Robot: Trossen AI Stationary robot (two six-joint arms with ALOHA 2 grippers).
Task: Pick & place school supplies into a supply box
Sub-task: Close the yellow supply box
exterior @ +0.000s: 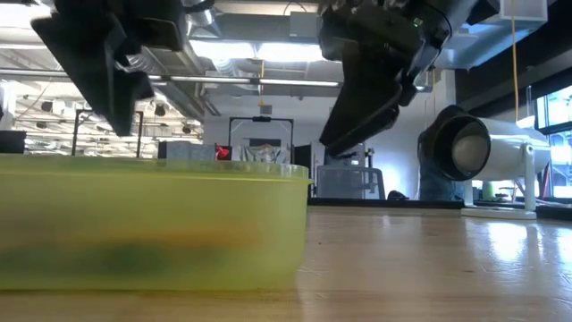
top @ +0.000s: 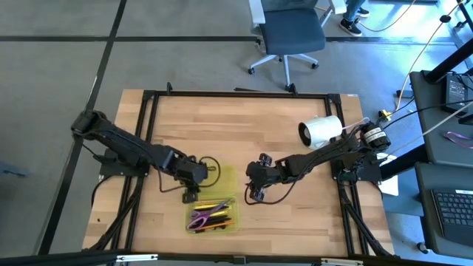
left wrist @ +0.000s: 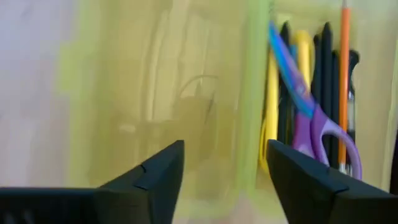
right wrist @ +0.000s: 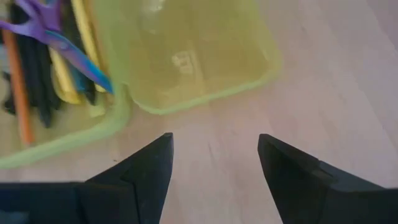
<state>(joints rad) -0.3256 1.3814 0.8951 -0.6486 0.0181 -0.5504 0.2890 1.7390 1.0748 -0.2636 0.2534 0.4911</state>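
The supply box (top: 213, 213) lies open near the counter's (top: 244, 125) front edge, its empty lid (right wrist: 193, 56) flat beside the tray. Inside lie one pair of purple-handled scissors (left wrist: 311, 118), one orange pencil (left wrist: 343, 81), and several black and yellow pens. The left pincer (top: 191, 194) and right pincer (top: 256, 193), both spread and holding nothing, flank it. One white cylinder (top: 321, 131) stands behind; one office chair (top: 290, 33) is beyond the pale wooden counter.

Overhead looks straight down; low view level (table height); wrists close, sharing supply box (right wrist: 193, 56).
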